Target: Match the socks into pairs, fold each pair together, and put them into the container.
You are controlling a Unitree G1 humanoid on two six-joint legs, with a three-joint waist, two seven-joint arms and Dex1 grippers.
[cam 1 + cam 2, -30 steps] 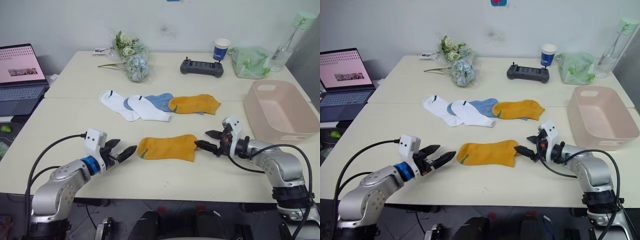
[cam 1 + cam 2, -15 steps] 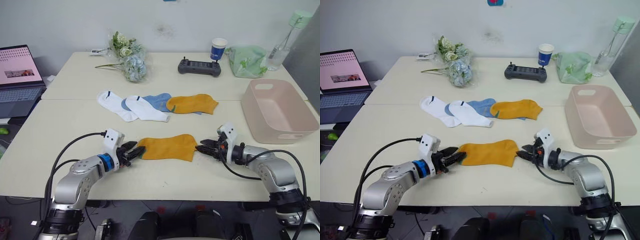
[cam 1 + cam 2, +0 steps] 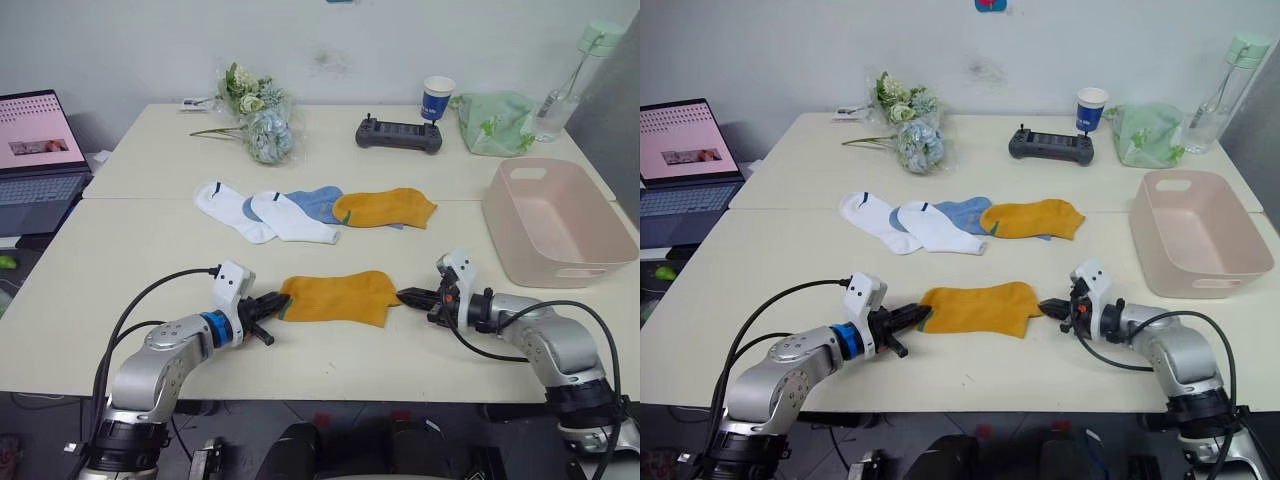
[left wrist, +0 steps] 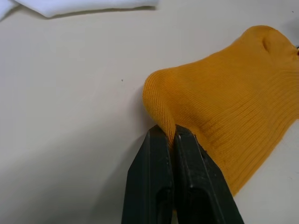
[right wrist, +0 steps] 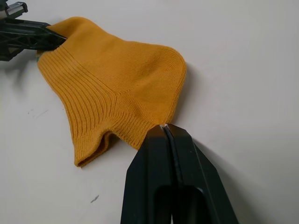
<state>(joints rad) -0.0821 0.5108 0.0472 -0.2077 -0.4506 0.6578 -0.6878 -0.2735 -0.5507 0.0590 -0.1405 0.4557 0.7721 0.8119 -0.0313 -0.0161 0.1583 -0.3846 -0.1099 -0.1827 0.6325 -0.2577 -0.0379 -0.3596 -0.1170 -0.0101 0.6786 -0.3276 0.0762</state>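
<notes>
Near orange sock (image 3: 335, 297) lies flat by the bench's front edge, long axis running left-right between both arms. Left gripper (image 4: 171, 135) is closed, pinching a raised ridge of fabric at the sock's left end; right gripper (image 5: 163, 129) is closed on the hem at its right end. Each arm is equally near its own end, so the fold prob. turns on that axis. Other socks (image 3: 315, 209) sit mid-bench, partly overlapped; blue ones mostly hidden. Container (image 3: 546, 226) at right edge. Green mark barely visible.
</notes>
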